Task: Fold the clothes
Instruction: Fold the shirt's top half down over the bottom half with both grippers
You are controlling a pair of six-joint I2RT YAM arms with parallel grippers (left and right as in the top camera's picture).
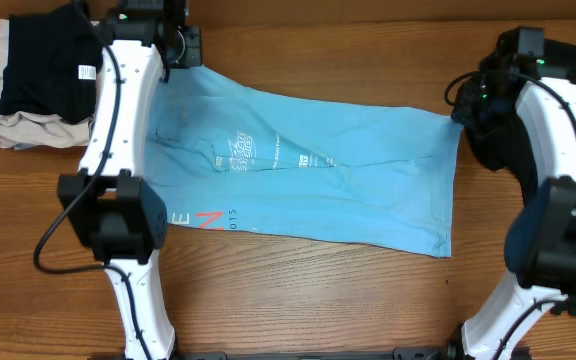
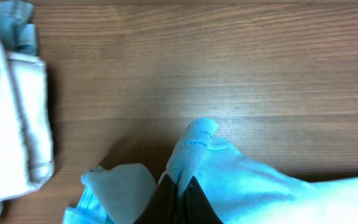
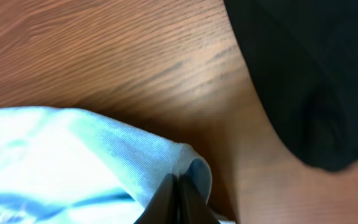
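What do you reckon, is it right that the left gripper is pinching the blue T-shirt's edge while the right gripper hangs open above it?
Not quite. The right gripper is not open: its jaws are shut on the edge of the blue T-shirt, as the right wrist view shows. The left gripper is indeed pinching the shirt's edge.

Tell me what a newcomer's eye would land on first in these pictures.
A light blue T-shirt lies spread across the middle of the wooden table, print side up. The left claw and the right claw each pinch a bit of its far edge, at opposite ends. A pile of clothes, black over beige, sits at the table's far left corner.
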